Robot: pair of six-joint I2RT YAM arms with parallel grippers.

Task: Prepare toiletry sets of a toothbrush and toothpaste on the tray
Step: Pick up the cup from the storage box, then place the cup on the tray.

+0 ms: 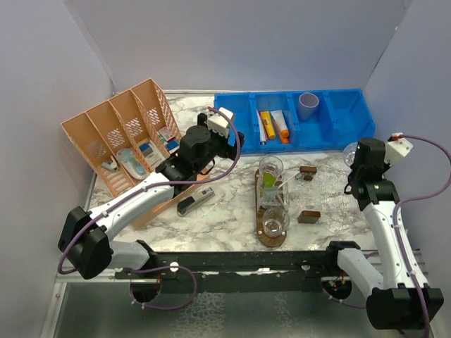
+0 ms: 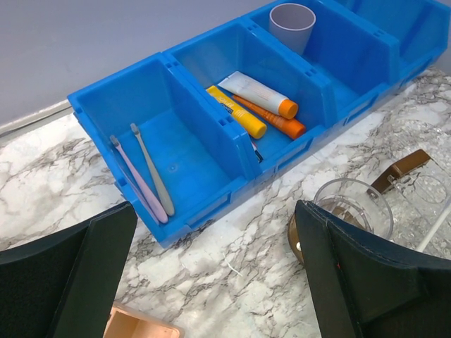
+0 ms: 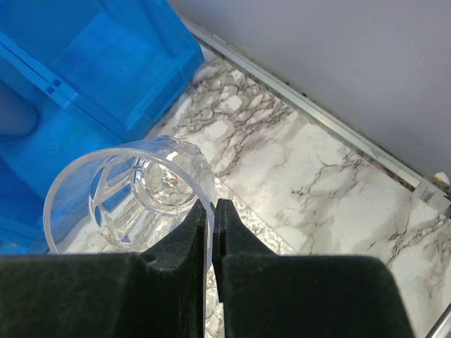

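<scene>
There were two slim plastic toothbrushes [image 2: 139, 182], pink and grey, three squeeze tubes [image 2: 257, 94], white, yellow and orange, and one lilac plastic cup [image 2: 292, 24].

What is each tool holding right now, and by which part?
The right tool pinches a clear tumbler by the wall at its rim. The left tool is open and holds nothing.

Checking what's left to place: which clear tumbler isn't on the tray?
The tumbler pinched by its rim in the right claw, near the blue bin. The others stand on the tray.
</scene>
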